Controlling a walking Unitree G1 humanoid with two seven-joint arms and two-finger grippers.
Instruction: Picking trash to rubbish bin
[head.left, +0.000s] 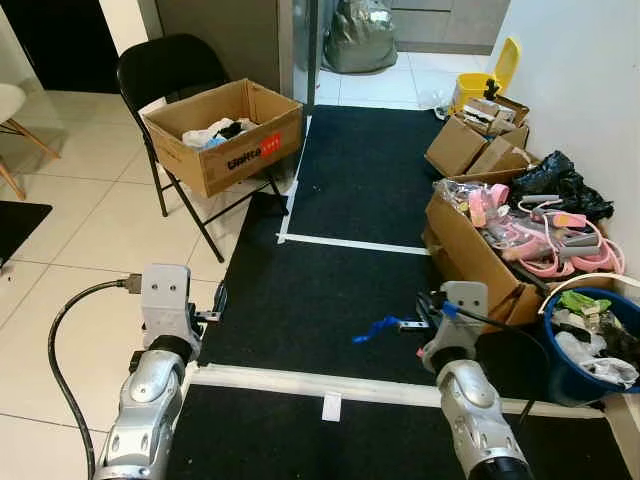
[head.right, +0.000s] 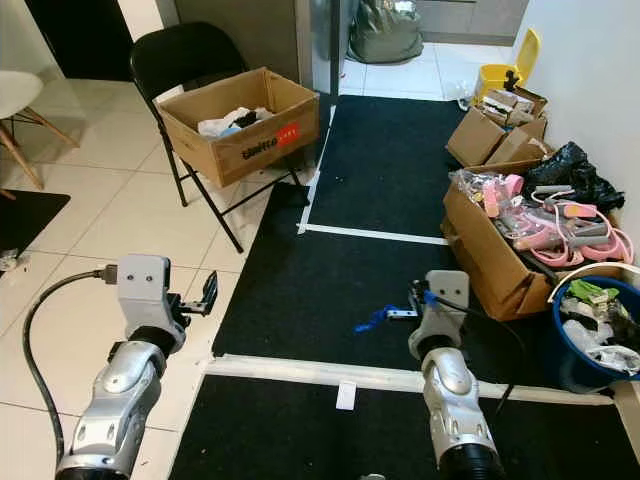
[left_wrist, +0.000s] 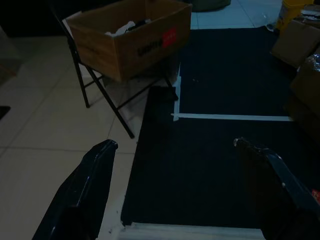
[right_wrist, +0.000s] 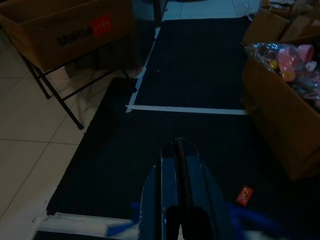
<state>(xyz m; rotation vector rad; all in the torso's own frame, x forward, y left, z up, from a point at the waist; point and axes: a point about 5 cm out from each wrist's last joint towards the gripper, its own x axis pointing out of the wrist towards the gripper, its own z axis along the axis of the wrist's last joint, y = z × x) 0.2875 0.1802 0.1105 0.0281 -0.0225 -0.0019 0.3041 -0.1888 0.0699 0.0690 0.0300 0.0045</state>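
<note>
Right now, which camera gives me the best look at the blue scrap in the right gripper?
The left eye view: the blue scrap trails clear against the black mat, out from the right gripper. The right eye view shows it smaller. In the right wrist view it is only dim blue either side of the shut fingers. The left wrist view looks elsewhere.

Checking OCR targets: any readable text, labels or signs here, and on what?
Black print on the box on the chair: too blurred to read.
Red label beside that print: nothing legible.
Small red packet on the mat: markings too small to read.
No other text.
</note>
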